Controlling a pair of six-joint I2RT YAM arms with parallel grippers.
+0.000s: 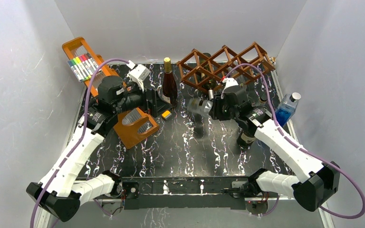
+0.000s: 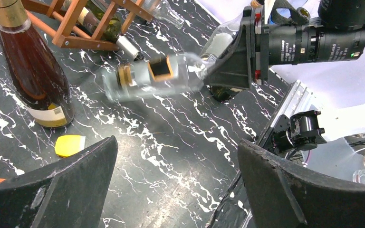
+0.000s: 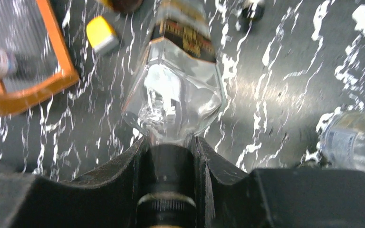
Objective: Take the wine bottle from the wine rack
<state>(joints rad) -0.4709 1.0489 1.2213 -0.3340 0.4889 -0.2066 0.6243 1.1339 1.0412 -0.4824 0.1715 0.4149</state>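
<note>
- My right gripper [image 3: 168, 142] is clamped on the neck of the wine bottle [image 1: 198, 107]: clear glass, dark label, held sideways above the bench [image 1: 180, 152], near the front of the wine rack [image 1: 223, 64].
- My left gripper [image 2: 176, 145] gapes wide, holding nothing.
- Close by: upright amber bottle [image 1: 169, 85], small yellow block [image 1: 167, 114], orange tray [image 1: 135, 127].
- The rack is a reddish wooden lattice, and the bench is glossy black with white veins.

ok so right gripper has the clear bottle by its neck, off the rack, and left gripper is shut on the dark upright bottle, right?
No: the left gripper is open and empty; the dark upright bottle stands apart from it, as the left wrist view shows. The rest holds.
</note>
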